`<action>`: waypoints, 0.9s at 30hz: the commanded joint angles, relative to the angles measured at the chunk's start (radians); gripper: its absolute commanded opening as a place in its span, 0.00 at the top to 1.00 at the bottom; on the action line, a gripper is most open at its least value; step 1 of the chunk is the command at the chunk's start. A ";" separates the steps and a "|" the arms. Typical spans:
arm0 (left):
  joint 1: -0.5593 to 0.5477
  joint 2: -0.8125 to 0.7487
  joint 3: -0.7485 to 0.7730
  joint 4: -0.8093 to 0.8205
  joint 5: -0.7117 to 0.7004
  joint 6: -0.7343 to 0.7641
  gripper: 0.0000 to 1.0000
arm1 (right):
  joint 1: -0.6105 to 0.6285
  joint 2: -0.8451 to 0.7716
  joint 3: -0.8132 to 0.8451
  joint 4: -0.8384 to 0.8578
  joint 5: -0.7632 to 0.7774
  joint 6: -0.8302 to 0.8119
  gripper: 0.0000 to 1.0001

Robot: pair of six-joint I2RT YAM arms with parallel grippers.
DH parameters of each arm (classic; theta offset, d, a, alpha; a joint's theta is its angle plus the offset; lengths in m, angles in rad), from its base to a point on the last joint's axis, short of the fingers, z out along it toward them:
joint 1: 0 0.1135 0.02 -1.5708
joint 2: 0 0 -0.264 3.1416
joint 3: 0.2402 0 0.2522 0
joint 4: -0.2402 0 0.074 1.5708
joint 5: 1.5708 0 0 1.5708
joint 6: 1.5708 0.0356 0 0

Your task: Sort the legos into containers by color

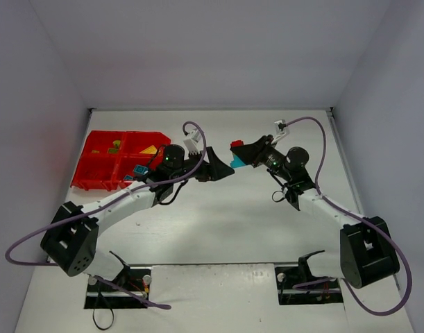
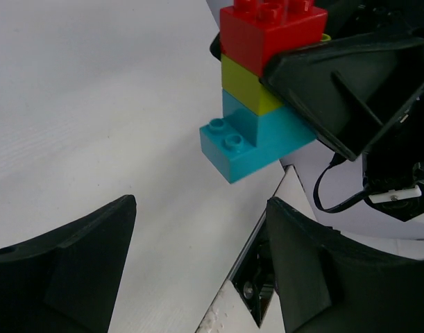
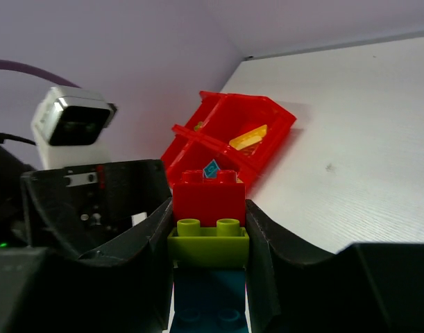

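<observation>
A lego stack [image 2: 257, 90] (red brick [image 2: 270, 31], lime-green brick [image 2: 246, 87], two teal bricks [image 2: 250, 139]) is clamped in the right end effector [image 1: 243, 154], above mid-counter [image 1: 218, 229]. The left end effector [image 2: 201, 208] is spread wide and empty, just beside it. The red tray [image 1: 94, 170] is set far left.

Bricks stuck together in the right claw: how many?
4: a red brick at one end, a lime brick next to it, two teal bricks at the other end, all in the right gripper. More may be hidden.
</observation>
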 commanded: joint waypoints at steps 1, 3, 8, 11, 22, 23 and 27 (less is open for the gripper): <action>-0.001 0.008 0.020 0.175 0.006 0.014 0.31 | 0.007 -0.007 0.023 0.171 -0.065 0.039 1.00; -0.001 0.020 0.012 0.216 0.010 0.017 0.31 | 0.008 -0.007 0.025 0.176 -0.069 0.043 1.00; -0.001 0.055 -0.005 0.360 0.041 -0.022 0.31 | 0.010 -0.002 0.022 0.200 -0.088 0.051 0.99; -0.001 0.074 -0.012 0.424 0.063 -0.040 0.31 | 0.013 0.005 0.019 0.225 -0.101 0.068 0.99; -0.001 0.135 -0.035 0.599 0.110 -0.123 0.50 | 0.021 0.021 0.013 0.257 -0.117 0.080 0.99; -0.001 0.137 -0.037 0.609 0.109 -0.127 0.53 | 0.022 0.021 0.014 0.259 -0.120 0.080 0.99; -0.001 0.150 -0.032 0.642 0.119 -0.144 0.62 | 0.027 0.027 0.007 0.267 -0.123 0.081 0.98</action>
